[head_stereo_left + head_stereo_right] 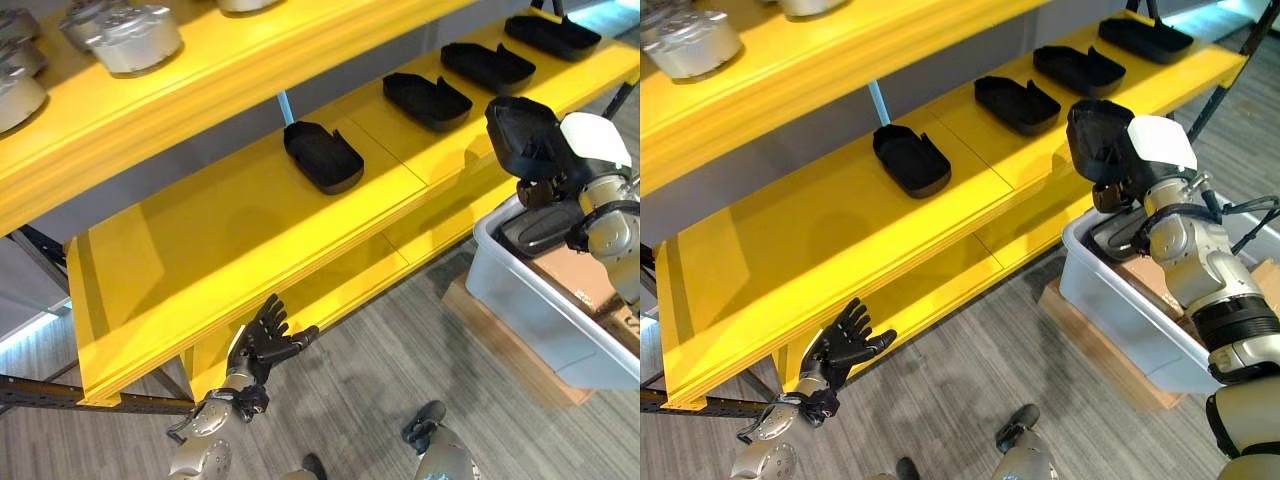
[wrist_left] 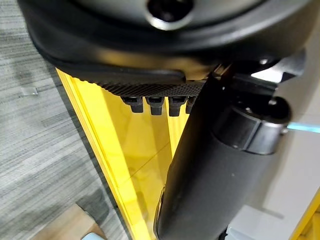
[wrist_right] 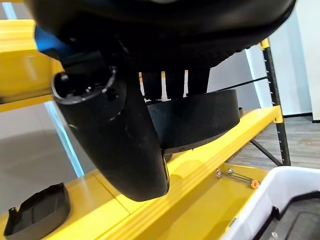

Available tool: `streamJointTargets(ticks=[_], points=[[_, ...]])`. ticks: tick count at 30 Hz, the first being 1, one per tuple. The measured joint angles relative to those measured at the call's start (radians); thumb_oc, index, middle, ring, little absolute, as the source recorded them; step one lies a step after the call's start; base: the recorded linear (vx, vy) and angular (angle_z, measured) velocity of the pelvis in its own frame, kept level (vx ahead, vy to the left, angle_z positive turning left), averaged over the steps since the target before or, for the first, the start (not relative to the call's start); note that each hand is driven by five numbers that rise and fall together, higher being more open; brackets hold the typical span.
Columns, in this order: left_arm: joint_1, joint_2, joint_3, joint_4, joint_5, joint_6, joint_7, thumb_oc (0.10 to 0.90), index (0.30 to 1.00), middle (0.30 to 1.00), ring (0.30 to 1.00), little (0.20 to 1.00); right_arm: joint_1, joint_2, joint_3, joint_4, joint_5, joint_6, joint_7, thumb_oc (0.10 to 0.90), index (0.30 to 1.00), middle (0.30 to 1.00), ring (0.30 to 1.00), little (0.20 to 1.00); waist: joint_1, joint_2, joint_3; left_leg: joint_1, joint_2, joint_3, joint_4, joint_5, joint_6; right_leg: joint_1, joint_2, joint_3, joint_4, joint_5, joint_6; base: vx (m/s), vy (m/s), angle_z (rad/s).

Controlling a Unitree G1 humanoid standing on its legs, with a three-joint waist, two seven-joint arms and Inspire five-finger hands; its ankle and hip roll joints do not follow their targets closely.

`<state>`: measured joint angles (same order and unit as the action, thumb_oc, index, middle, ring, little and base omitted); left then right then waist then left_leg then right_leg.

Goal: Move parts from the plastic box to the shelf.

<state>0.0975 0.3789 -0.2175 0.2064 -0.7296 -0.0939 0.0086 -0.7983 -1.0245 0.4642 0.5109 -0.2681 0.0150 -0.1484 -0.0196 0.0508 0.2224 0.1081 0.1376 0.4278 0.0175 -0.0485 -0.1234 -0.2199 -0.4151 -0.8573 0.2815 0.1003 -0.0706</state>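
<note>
A: How is the yellow shelf [image 1: 230,230] laid out?

B: Four black moulded parts [image 1: 322,155] are lined along its rear edge; silvery cast parts [image 1: 125,35] are seen on the board above.

A: And the plastic box [image 1: 1110,300]?

B: It is set off the shelf's front right; another dark part [image 1: 540,232] lies inside.

A: The hands?

B: One black part [image 1: 1102,138] is gripped by the right hand [image 1: 1130,180], raised above the box. The left hand [image 1: 845,345] is held loosely spread, low at the front edge.

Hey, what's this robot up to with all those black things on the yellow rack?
It is moving parts to the yellow shelf. Its right hand holds one black part lifted above the plastic box, beside the shelf's edge. Four black parts already sit in a row on the shelf. The left hand hangs open, low by the shelf's front.
</note>
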Motion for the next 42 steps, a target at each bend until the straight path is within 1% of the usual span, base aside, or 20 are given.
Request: streamJointTargets(ticks=[3, 7, 10, 12, 13, 18, 19, 20, 21, 22, 23, 24, 26, 27, 28, 29, 30, 32, 37, 42], points=[[0.0, -0.001, 0.001, 0.001, 0.002, 0.008, -0.001, 0.9, 1.0, 1.0, 1.0, 1.0, 0.019, 0.013, -0.013, -0.001, -0.005, -0.003, 0.0, 0.4, 0.3, 0.3, 0.3, 0.3, -0.004, -0.017, -0.009, 0.002, -0.006, -0.02, 0.003, -0.004, 0.007, 0.023, -0.006, -0.006, -0.013, 0.015, 0.005, 0.01, 0.063, 0.18], [0.0, 0.0, 0.035, 0.0, 0.008, 0.008, 0.0, 0.9, 1.0, 1.0, 1.0, 1.0, 0.028, 0.049, -0.019, -0.001, -0.005, -0.006, 0.008, 0.4, 0.3, 0.3, 0.3, 0.3, 0.009, -0.047, -0.02, 0.001, -0.017, -0.025, 0.017, -0.015, 0.018, 0.044, -0.012, -0.009, -0.041, 0.042, 0.016, 0.01, 0.088, 0.1], [0.003, 0.0, 0.036, -0.001, 0.008, 0.008, 0.001, 0.9, 1.0, 1.0, 1.0, 1.0, 0.044, 0.063, -0.019, 0.007, -0.005, 0.003, 0.013, 0.4, 0.3, 0.3, 0.3, 0.3, 0.018, -0.062, -0.02, 0.002, -0.023, -0.052, 0.052, -0.036, 0.031, 0.086, -0.021, -0.014, -0.06, 0.069, 0.032, 0.0, 0.106, 0.22], [0.007, 0.0, 0.05, -0.002, 0.008, 0.008, 0.002, 0.9, 1.0, 1.0, 1.0, 1.0, 0.046, 0.086, -0.019, 0.008, -0.006, 0.004, 0.014, 0.4, 0.3, 0.3, 0.3, 0.3, 0.027, -0.089, -0.022, -0.006, -0.034, -0.067, 0.081, -0.05, 0.042, 0.105, -0.037, -0.012, -0.073, 0.089, 0.047, -0.03, 0.117, 0.28], [0.009, 0.0, 0.058, 0.0, 0.008, 0.008, 0.003, 0.9, 1.0, 1.0, 1.0, 1.0, 0.047, 0.108, -0.02, 0.01, -0.006, 0.005, 0.013, 0.4, 0.3, 0.3, 0.3, 0.3, 0.024, -0.102, -0.021, -0.019, -0.04, -0.084, 0.103, -0.059, 0.053, 0.118, -0.053, -0.012, -0.071, 0.114, 0.061, -0.04, 0.136, 0.4], [0.008, 0.001, 0.061, 0.0, 0.009, 0.008, 0.005, 0.9, 1.0, 1.0, 1.0, 1.0, 0.053, 0.143, -0.018, 0.013, -0.007, 0.005, 0.013, 0.4, 0.3, 0.3, 0.3, 0.3, 0.033, -0.109, -0.02, -0.039, -0.064, -0.124, 0.121, -0.062, 0.091, 0.129, -0.105, 0.007, -0.066, 0.258, 0.108, -0.06, 0.004, 0.44], [-0.011, -0.001, 0.04, 0.012, 0.015, 0.008, 0.005, 0.9, 1.0, 1.0, 1.0, 1.0, 0.098, 0.123, -0.035, 0.001, -0.007, 0.006, 0.012, 0.4, 0.3, 0.3, 0.3, 0.3, -0.008, -0.107, -0.019, -0.068, -0.08, -0.224, 0.137, -0.062, 0.104, 0.133, -0.136, 0.172, 0.018, 0.261, 0.111, -0.04, -0.069, 0.96], [-0.012, -0.001, 0.037, 0.014, 0.016, 0.008, 0.005, 0.9, 1.0, 1.0, 1.0, 1.0, 0.103, 0.12, -0.036, -0.001, -0.007, 0.006, 0.012, 0.4, 0.3, 0.3, 0.3, 0.3, -0.01, -0.107, -0.02, -0.071, -0.083, -0.233, 0.141, -0.06, 0.108, 0.131, -0.137, 0.193, 0.025, 0.262, 0.111, 0.0, -0.023, 1.96], [-0.035, 0.022, 0.02, 0.024, 0.032, -0.001, 0.006, 0.9, 1.0, 1.0, 1.0, 1.0, 0.162, 0.103, -0.044, -0.001, -0.008, 0.0, 0.022, 0.4, 0.3, 0.3, 0.3, 0.3, -0.013, -0.105, -0.019, -0.096, -0.07, -0.331, 0.129, -0.036, 0.133, 0.019, 0.024, 0.728, 0.103, 0.084, 0.271, 0.07, -0.137, 1.34], [-0.035, 0.041, 0.02, 0.03, 0.032, 0.003, 0.01, 0.9, 1.0, 1.0, 1.0, 1.0, 0.162, 0.107, -0.045, -0.003, -0.008, -0.012, 0.026, 0.4, 0.3, 0.3, 0.3, 0.3, -0.01, -0.107, -0.02, -0.097, -0.067, -0.343, 0.108, -0.017, 0.134, 0.017, 0.078, 0.793, 0.058, 0.021, 0.281, 0.04, -0.116, 1.43], [-0.034, 0.057, 0.022, 0.035, 0.033, 0.006, 0.014, 0.9, 1.0, 1.0, 1.0, 1.0, 0.16, 0.107, -0.046, -0.012, -0.008, -0.025, 0.033, 0.4, 0.3, 0.3, 0.3, 0.3, -0.01, -0.115, -0.022, -0.091, -0.079, -0.355, 0.077, 0.003, 0.131, 0.022, 0.104, 0.771, -0.005, 0.0, 0.266, 0.07, -0.256, 0.59], [-0.033, 0.066, 0.027, 0.039, 0.038, 0.005, 0.016, 0.9, 1.0, 1.0, 1.0, 1.0, 0.163, 0.105, -0.062, -0.032, -0.007, -0.032, 0.034, 0.4, 0.3, 0.3, 0.3, 0.3, -0.008, -0.127, -0.022, -0.101, -0.105, -0.378, 0.07, 0.002, 0.123, 0.046, 0.099, 0.674, -0.112, 0.005, 0.251, 0.05, -0.214, 0.66], [-0.033, 0.075, 0.033, 0.039, 0.04, 0.005, 0.021, 0.9, 1.0, 1.0, 1.0, 1.0, 0.163, 0.108, -0.065, -0.035, -0.007, -0.036, 0.035, 0.4, 0.3, 0.3, 0.3, 0.3, -0.007, -0.16, -0.022, -0.104, -0.137, -0.389, 0.073, -0.001, 0.11, 0.093, 0.085, 0.641, -0.188, 0.003, 0.231, 0.09, -0.222, 0.61], [-0.032, 0.063, 0.044, 0.044, 0.04, 0.005, 0.025, 0.9, 1.0, 1.0, 1.0, 1.0, 0.163, 0.111, -0.065, -0.035, -0.006, -0.036, 0.036, 0.4, 0.3, 0.3, 0.3, 0.3, -0.008, -0.161, -0.022, -0.108, -0.137, -0.404, 0.083, -0.005, 0.098, 0.111, 0.093, 0.636, -0.212, 0.057, 0.229, 0.1, -0.173, 0.46], [-0.016, 0.029, 0.059, 0.043, 0.041, 0.005, 0.026, 0.9, 1.0, 1.0, 1.0, 1.0, 0.162, 0.112, -0.064, -0.035, -0.005, -0.037, 0.042, 0.4, 0.3, 0.3, 0.3, 0.3, 0.003, -0.134, -0.026, -0.101, -0.098, -0.41, 0.073, -0.004, 0.073, 0.128, 0.133, 0.618, -0.228, 0.05, 0.209, 0.1, -0.185, 0.25], [-0.007, 0.026, 0.059, 0.037, 0.041, 0.005, 0.026, 0.9, 1.0, 1.0, 1.0, 1.0, 0.159, 0.114, -0.064, -0.035, -0.005, -0.039, 0.042, 0.4, 0.3, 0.3, 0.3, 0.3, 0.008, -0.13, -0.027, -0.098, -0.083, -0.404, 0.069, -0.001, 0.066, 0.128, 0.149, 0.616, -0.231, 0.05, 0.203, 0.08, -0.161, 0.01], [0.006, 0.024, 0.058, 0.032, 0.043, 0.005, 0.024, 0.9, 1.0, 1.0, 1.0, 1.0, 0.154, 0.116, -0.064, -0.035, -0.004, -0.04, 0.044, 0.4, 0.3, 0.3, 0.3, 0.3, 0.01, -0.125, -0.028, -0.083, -0.05, -0.401, 0.042, 0.01, 0.047, 0.138, 0.181, 0.603, -0.243, 0.049, 0.194, 0.05, -0.147, -0.12], [0.01, 0.015, 0.058, 0.033, 0.047, 0.006, 0.024, 0.9, 1.0, 1.0, 1.0, 1.0, 0.146, 0.115, -0.064, -0.035, -0.004, -0.031, 0.046, 0.4, 0.3, 0.3, 0.3, 0.3, 0.007, -0.125, -0.027, -0.062, -0.024, -0.386, 0.016, 0.017, 0.033, 0.147, 0.21, 0.601, -0.251, 0.044, 0.178, 0.04, -0.144, -0.13], [0.0, -0.012, 0.061, 0.029, 0.048, 0.006, 0.022, 0.9, 1.0, 1.0, 1.0, 1.0, 0.133, 0.106, -0.065, -0.031, -0.004, -0.02, 0.047, 0.4, 0.3, 0.3, 0.3, 0.3, -0.022, -0.125, -0.028, -0.029, -0.006, -0.373, -0.019, 0.022, 0.026, 0.175, 0.228, 0.595, -0.275, 0.038, 0.174, 0.03, -0.118, -0.03], [0.002, -0.012, 0.069, 0.029, 0.048, 0.006, 0.022, 0.9, 1.0, 1.0, 1.0, 1.0, 0.118, 0.107, -0.065, -0.027, -0.003, -0.021, 0.048, 0.4, 0.3, 0.3, 0.3, 0.3, -0.018, -0.124, -0.029, -0.026, -0.001, -0.373, -0.026, 0.024, 0.022, 0.177, 0.235, 0.595, -0.282, 0.04, 0.171, 0.01, -0.086, 0.0]])
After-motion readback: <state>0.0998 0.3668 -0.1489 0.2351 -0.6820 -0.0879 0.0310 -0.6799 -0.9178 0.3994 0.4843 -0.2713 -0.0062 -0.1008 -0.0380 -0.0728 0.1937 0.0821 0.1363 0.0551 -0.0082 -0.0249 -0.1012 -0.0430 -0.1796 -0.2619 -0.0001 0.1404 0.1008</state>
